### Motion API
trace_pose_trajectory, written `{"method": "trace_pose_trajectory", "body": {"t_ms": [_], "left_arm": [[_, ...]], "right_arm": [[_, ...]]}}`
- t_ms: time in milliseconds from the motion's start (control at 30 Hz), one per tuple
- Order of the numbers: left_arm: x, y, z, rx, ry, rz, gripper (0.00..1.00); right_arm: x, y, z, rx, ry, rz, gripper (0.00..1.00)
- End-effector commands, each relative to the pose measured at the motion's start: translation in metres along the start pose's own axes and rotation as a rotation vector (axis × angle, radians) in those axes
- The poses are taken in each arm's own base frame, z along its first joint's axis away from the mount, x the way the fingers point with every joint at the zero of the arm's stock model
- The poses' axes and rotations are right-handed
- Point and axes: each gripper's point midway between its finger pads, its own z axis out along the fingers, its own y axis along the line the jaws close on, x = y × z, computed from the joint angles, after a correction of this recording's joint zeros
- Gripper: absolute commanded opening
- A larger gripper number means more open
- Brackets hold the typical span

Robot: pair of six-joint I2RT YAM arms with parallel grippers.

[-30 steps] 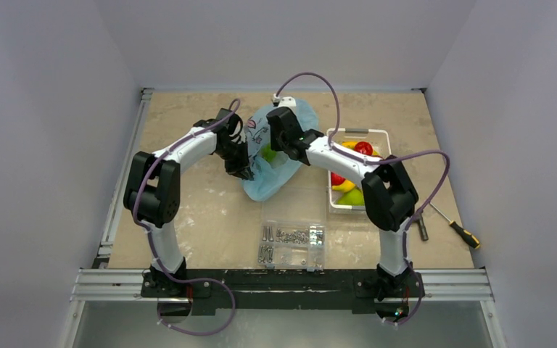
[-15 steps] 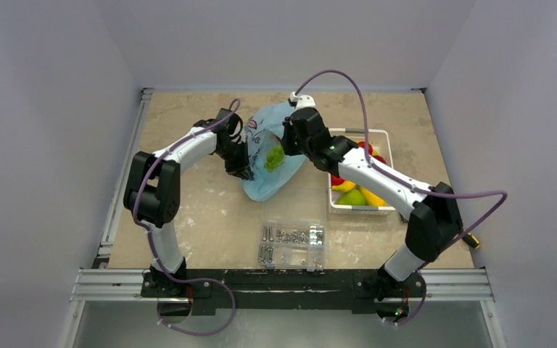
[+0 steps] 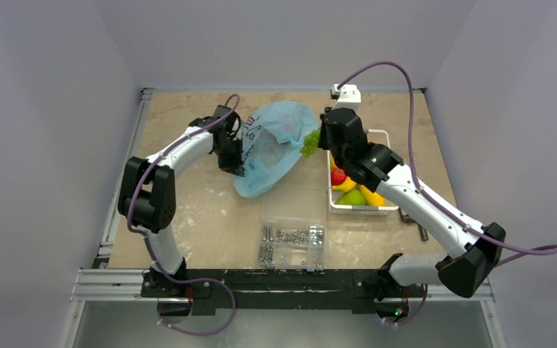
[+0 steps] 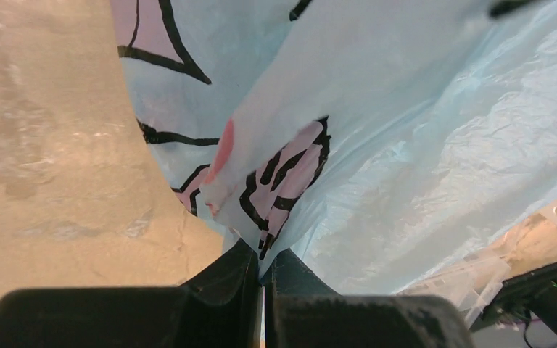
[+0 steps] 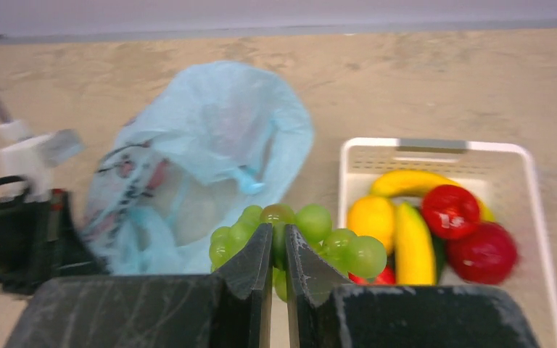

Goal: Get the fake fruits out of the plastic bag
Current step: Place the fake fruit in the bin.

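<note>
Top ext. view: bag [image 3: 275, 141] lies crumpled on the table [image 3: 188, 217], far-centre, between the two grippers. L gripper [image 3: 237, 167] is at the bag's left edge. In the L wrist view its fingers [image 4: 225, 279] are pinched tight together on a fold of the bag film, w/ the dark print and pink patches just above the tips. Bag is light blue and see-through. Can't tell if any fruit is left inside.

R gripper [image 5: 277, 235] is closed on the grapes [image 5: 333, 243], a green bunch that bulges out both sides of the fingers, more to the right. In the top view the grapes hang outside the bag, just beside its right edge, btwn the bag and the far-left corner of the basket [image 5: 435, 146]. R wrist cam looks down on bag and basket from above, so the bunch is lifted off the table.

Basket is white, slotted, right of the bag and not touching it. In it are other fruits: a banana [image 5: 413, 181] at the far side, two red ones [image 5: 450, 210] on the right, an orange-yellow one [image 5: 371, 217] on the left, a long yellow one [image 5: 413, 250] in the middle, and a green one [image 3: 353, 196] at the near end.

Clear box [image 3: 294, 243] w/ screws [image 3: 290, 235] sits nearer the arm bases, apart from the bag.
</note>
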Motion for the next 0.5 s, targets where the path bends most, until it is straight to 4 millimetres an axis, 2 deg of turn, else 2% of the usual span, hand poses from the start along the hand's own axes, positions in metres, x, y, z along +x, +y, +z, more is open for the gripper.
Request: {"method": "trace_pose_trajectory", "body": {"t_ms": [0, 100, 233, 333, 467], "left_arm": [[-0.025, 0.006, -0.030, -0.066, -0.127, 0.085, 0.00], [-0.023, 0.004, -0.024, -0.049, -0.094, 0.083, 0.00], [-0.025, 0.010, -0.022, -0.079, -0.096, 0.084, 0.00], [-0.027, 0.012, -0.025, -0.091, -0.106, 0.085, 0.00], [-0.032, 0.022, -0.032, -0.146, -0.145, 0.100, 0.00]], "right_arm": [[0.009, -0.083, -0.012, 0.343, 0.008, -0.093, 0.00], [0.024, -0.115, -0.017, 0.439, 0.056, -0.117, 0.00], [0.044, -0.141, -0.029, 0.541, 0.105, -0.166, 0.00], [0.055, -0.151, -0.034, 0.585, 0.139, -0.200, 0.00], [0.064, -0.152, -0.034, 0.579, 0.171, -0.222, 0.00]]}}
